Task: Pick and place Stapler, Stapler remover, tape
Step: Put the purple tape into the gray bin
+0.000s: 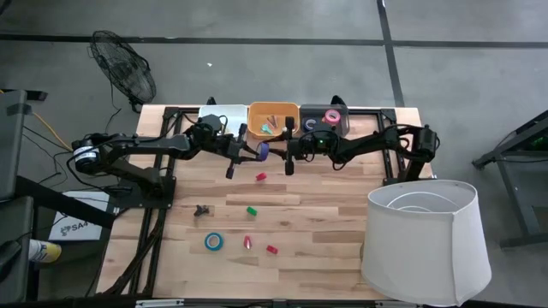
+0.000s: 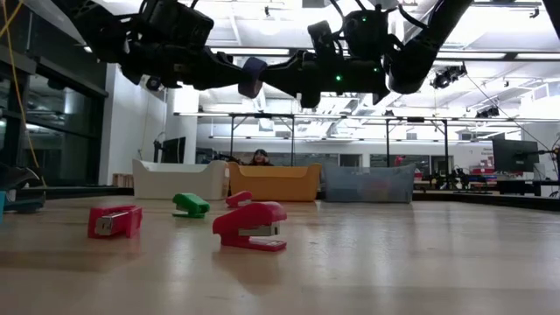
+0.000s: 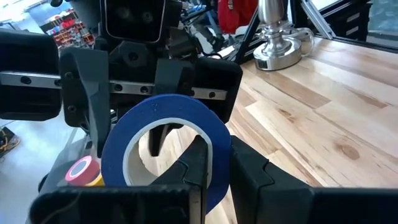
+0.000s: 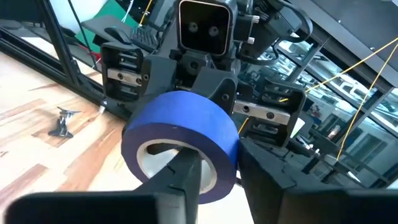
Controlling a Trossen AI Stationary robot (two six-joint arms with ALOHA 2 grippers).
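A dark blue tape roll (image 1: 264,151) hangs in the air above the table's far middle, between my two arms; it also shows in the low view (image 2: 252,77). My left gripper (image 3: 217,147) comes at it from the table's left and is shut on it. My right gripper (image 4: 217,155) comes from the right and is closing on the same roll. A light blue tape roll (image 1: 213,242), a black staple remover (image 1: 202,210), and red staplers (image 1: 261,176) (image 1: 271,250) and a green one (image 1: 252,210) lie flat on the table. My left gripper pinches the roll's wall (image 3: 219,163), one finger (image 3: 194,163) inside the open centre and one outside. The fingers reach in about level from the table's left. The roll stands on edge, lifted clear of the table. My right gripper has the roll's wall (image 4: 229,163) between its fingers, one finger (image 4: 186,177) inside the open centre and one (image 4: 267,180) outside. It comes about level from the table's right. The roll is clear of the table, on edge.
Along the far edge stand a white bin (image 1: 221,115), an orange bin (image 1: 272,118) and a dark bin (image 1: 318,121) holding a pink tape roll (image 1: 331,115). A large white lampshade (image 1: 424,239) fills the near right corner. Bare wood lies between the loose items.
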